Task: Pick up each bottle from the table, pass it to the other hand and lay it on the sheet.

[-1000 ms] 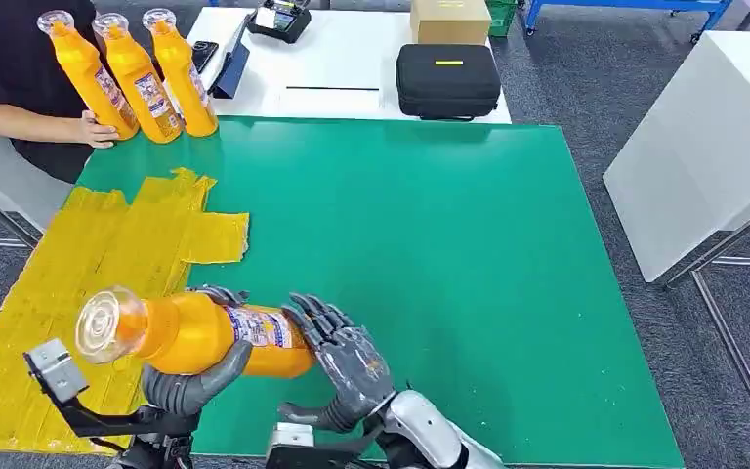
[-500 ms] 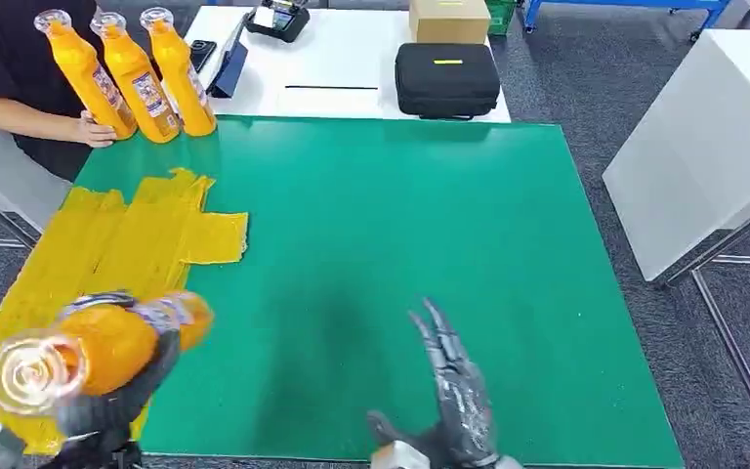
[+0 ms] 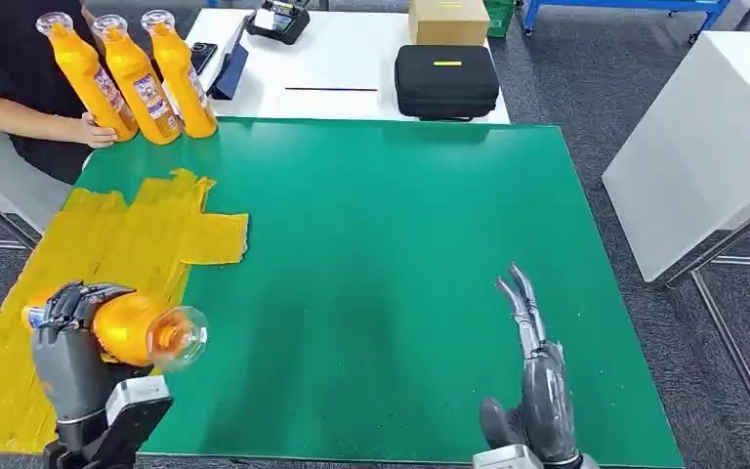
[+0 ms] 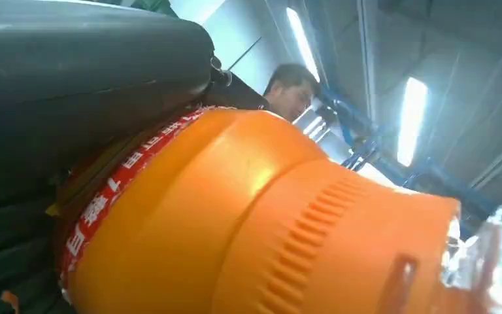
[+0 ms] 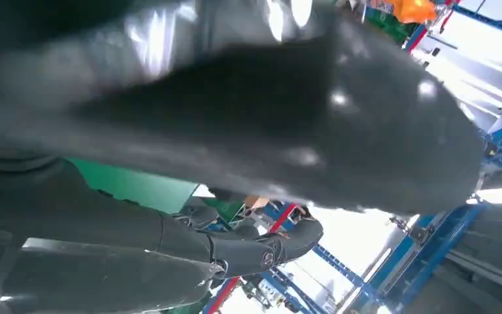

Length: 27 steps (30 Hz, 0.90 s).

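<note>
my left hand [image 3: 73, 337] grips the bottle [image 3: 142, 330] above the sheet [image 3: 107, 244]; my right hand [image 3: 539, 391] is released. laid down tilted, it may roll off the sheet.

Orange bottle [image 3: 135, 329] held over yellow sheet [image 3: 107, 254]

The bottle [image 3: 127, 327] in the left hand [image 3: 68, 347] is glossy orange plastic with a ribbed shoulder, a clear shiny cap and a printed paper-like label. The left hand's fingers look like dark matt plastic; the right hand [image 3: 537, 391] is grey with a metallic sheen, though blur makes its material hard to judge. The desk [image 3: 400, 274] has a smooth, matt green top. The sheet [image 3: 107, 244] is yellow, wrinkled and faintly shiny, like thin plastic film. The black case [image 3: 446, 80] looks like matt fabric.
</note>
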Each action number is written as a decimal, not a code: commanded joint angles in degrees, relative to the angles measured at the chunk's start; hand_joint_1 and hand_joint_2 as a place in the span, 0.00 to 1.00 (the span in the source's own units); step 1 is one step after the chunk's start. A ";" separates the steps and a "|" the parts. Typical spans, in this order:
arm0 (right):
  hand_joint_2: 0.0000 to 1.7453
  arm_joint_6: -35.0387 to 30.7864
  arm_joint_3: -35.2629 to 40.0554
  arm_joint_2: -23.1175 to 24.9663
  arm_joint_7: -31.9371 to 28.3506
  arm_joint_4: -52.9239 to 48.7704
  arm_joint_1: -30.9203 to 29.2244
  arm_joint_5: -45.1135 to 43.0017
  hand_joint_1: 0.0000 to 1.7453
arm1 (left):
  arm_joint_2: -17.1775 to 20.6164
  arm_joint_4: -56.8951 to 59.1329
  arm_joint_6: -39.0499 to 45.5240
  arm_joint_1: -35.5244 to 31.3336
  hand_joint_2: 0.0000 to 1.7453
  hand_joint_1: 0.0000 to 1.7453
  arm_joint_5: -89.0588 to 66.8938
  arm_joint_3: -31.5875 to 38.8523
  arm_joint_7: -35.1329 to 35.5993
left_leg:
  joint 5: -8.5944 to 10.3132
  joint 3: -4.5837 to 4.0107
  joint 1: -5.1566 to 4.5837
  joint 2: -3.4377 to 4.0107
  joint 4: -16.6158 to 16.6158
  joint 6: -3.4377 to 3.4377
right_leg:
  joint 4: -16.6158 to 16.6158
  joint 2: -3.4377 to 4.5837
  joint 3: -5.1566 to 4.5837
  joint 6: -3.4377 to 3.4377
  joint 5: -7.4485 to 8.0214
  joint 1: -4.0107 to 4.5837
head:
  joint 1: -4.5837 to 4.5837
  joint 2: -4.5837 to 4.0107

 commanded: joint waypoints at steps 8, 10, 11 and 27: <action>0.00 4.80 -0.65 0.95 -2.32 0.35 -1.77 0.20 0.00 | 2.57 26.64 0.28 -16.96 1.00 1.00 -15.11 -5.46 13.42 | 0.01 0.25 -0.01 -0.37 -0.08 0.02 | -0.03 -0.35 -0.12 -0.30 -0.15 0.03 | 0.00 0.00; 0.00 6.81 -1.36 1.76 -3.30 0.57 -2.73 -0.13 0.00 | 2.97 33.39 -1.71 -23.35 1.00 1.00 -18.62 -6.55 17.60 | 0.06 0.17 0.01 -0.43 -0.11 -0.02 | -0.07 -0.40 -0.29 -0.35 -0.12 0.05 | 0.00 0.00; 0.00 7.74 -1.66 2.08 -3.69 0.65 -3.01 -0.37 0.00 | 3.06 36.50 -2.69 -26.25 1.00 1.00 -21.11 -6.68 20.14 | 0.07 0.10 -0.01 -0.35 -0.13 -0.02 | -0.07 -0.33 -0.38 -0.26 -0.08 0.01 | 0.02 0.00; 0.00 10.07 -1.95 3.87 -4.01 -0.44 -1.17 0.86 0.00 | 2.72 47.83 -8.91 -31.02 0.00 0.00 -27.81 -1.80 25.97 | 0.15 0.11 0.04 -0.05 -0.01 0.07 | 0.01 -0.02 0.10 -0.32 0.14 0.08 | 0.02 0.00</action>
